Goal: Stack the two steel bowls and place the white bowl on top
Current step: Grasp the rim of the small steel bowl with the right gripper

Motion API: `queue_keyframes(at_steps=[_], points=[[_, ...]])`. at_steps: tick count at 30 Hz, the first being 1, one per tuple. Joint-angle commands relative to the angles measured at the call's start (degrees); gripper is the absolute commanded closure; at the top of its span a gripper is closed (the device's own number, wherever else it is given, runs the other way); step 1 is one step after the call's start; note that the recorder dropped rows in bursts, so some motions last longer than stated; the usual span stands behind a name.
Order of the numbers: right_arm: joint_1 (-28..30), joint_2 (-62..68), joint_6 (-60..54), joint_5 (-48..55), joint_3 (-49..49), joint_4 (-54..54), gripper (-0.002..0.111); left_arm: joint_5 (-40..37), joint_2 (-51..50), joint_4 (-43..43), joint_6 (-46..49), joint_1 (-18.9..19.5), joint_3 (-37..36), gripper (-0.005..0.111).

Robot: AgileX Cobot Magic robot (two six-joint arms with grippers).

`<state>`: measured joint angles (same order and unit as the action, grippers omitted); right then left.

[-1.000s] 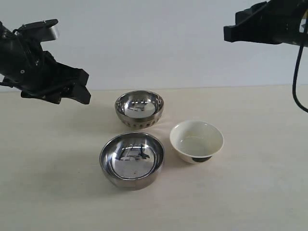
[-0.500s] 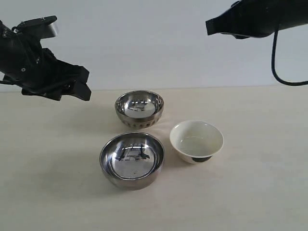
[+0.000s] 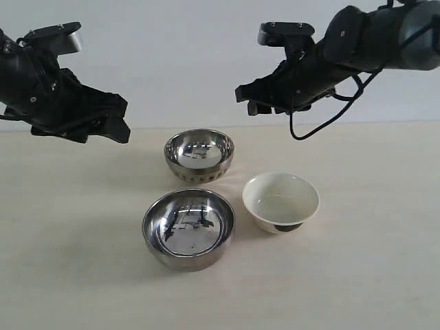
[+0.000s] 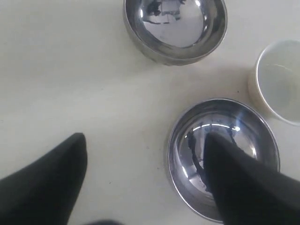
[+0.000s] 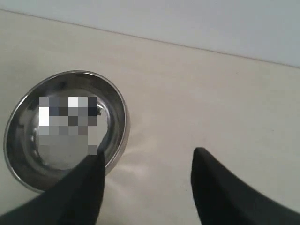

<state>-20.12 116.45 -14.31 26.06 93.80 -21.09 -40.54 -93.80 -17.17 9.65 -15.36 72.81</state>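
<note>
Wider steel bowl [image 3: 189, 229]: shiny and mirror-like, round, with smooth sides. It stands upright, mouth up and empty. In the left wrist view one finger of the left gripper [image 4: 145, 140] covers part of it, to one side of the gap between the fingers.
Smaller steel bowl [image 3: 199, 155]: mirror-like, ribbed low on the outside, upright and empty. It lies ahead of the left gripper, past the wider bowl and apart from it, and below the right gripper [image 3: 251, 98].
White bowl [image 3: 281, 201]: glossy cream-white with a dark foot, upright and empty. It lies out past the left gripper's finger that covers the wider bowl, just beside that bowl without touching.
Stacking: none nested; all three stand apart.
</note>
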Motion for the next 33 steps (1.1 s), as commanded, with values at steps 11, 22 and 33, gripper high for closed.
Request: queue_keyframes(at_steps=[11, 22, 33], points=[[-1.7, 13.1, 0.3, 2.4, 11.7, -1.2, 0.06, 0.5, 0.5, -0.2, 0.6, 0.2, -0.1, 0.041], [-2.6, 16.9, 0.3, 0.7, 13.8, -4.2, 0.06, 0.5, 0.5, -0.2, 0.6, 0.2, -0.1, 0.041], [-5.7, 18.5, 0.3, -2.0, 13.8, -4.1, 0.06, 0.5, 0.5, -0.2, 0.6, 0.2, -0.1, 0.041]])
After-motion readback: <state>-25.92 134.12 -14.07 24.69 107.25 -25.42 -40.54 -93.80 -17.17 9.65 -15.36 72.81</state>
